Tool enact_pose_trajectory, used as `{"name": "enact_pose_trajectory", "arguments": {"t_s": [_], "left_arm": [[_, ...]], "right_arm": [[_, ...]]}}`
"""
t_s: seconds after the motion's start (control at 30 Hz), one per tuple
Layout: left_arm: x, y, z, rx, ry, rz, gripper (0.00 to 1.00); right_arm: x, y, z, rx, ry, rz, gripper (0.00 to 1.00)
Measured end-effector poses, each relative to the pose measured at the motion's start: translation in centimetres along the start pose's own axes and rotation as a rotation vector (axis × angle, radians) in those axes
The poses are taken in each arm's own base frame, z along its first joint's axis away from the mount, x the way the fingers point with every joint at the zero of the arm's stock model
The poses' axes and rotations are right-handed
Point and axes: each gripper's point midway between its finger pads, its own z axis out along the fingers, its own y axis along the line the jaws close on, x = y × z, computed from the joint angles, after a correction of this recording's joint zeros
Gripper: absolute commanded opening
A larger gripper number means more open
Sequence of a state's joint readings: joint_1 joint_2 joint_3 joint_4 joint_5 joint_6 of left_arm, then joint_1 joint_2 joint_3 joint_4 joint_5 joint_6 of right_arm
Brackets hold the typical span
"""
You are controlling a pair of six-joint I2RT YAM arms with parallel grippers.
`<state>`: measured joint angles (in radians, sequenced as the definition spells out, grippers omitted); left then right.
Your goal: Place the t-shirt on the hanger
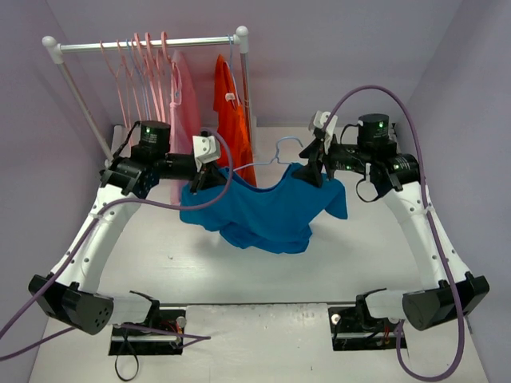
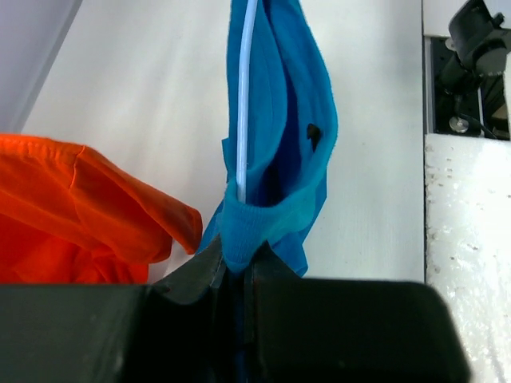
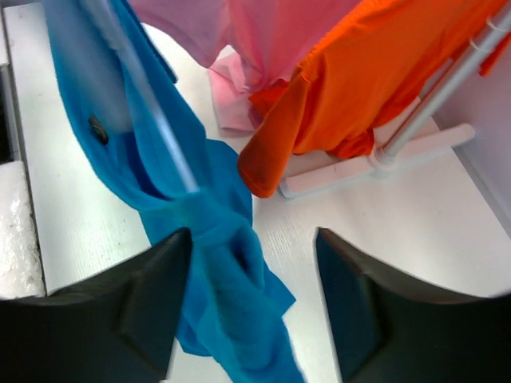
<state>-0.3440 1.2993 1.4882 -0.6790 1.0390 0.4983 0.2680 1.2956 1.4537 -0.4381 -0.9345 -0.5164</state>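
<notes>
Counter with a clothes rack at its far left, carrying pink hangers, a pink garment and an orange garment. Left arm and right arm arch up from the near edge and bend inward, wrists roughly level, facing each other across the middle of the counter. T-shirt hangs in the air between them, just right of the orange garment. It is spread shoulder to shoulder, its body sags toward the near side, and it appears clear of the counter. Hanger lies inside the t-shirt: a pale rod runs into the cloth in each wrist view, and the hook stands out of the neck on the far side. Threading therefore appears largely done. What seems left is to settle the shoulders, let go, and perhaps hook the hanger on the rack. Left jaws are pinched on a fold of the t-shirt at its left shoulder, beside the rod's end. Right jaws stand wide apart at the right shoulder, cloth brushing one of them, gripping nothing.
</notes>
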Motion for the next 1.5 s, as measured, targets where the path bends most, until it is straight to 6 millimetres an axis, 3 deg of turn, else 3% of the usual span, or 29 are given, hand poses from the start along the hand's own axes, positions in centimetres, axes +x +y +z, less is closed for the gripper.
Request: {"name": "enact_pose_trajectory", "arguments": {"t_s": [0.13, 0.27, 0.57, 0.73, 0.93, 1.03, 1.27, 1.5], "left_arm": [[-0.3, 0.9, -0.2, -0.056, -0.023, -0.051, 0.0], [-1.6, 0.9, -1.0, -0.104, -0.049, -0.063, 0.0], [-3.9, -1.0, -3.9, -0.179, -0.076, -0.076, 0.0], [-7.3, -3.1, -6.4, -0.182, -0.134, -0.049, 0.0], [-11.6, -6.0, -10.3, -0.265, -0.199, 0.011, 0.0], [-12.3, -6.2, -12.3, -0.371, -0.193, 0.015, 0.0], [-10.4, -7.1, -14.6, -0.504, -0.121, -0.049, 0.0], [-6.9, -6.0, -16.9, -0.689, 0.004, -0.161, 0.0]], "right_arm": [[-0.8, -0.1, -1.2, 0.065, -0.003, -0.01, 0.86], [-3.2, 0.2, -3.3, 0.139, -0.038, -0.053, 0.95], [-11.9, 0.0, -9.9, 0.383, -0.173, -0.207, 0.98], [-14.4, -2.4, -12.4, 0.555, -0.196, -0.2, 0.98], [-13.9, -4.9, -12.1, 0.636, -0.171, -0.133, 0.99], [-12.9, -6.2, -11.1, 0.646, -0.144, -0.088, 0.99], [-12.1, -7.1, -10.6, 0.667, -0.132, -0.048, 1.0], [-11.6, -7.4, -10.4, 0.676, -0.13, -0.035, 1.0]]}}
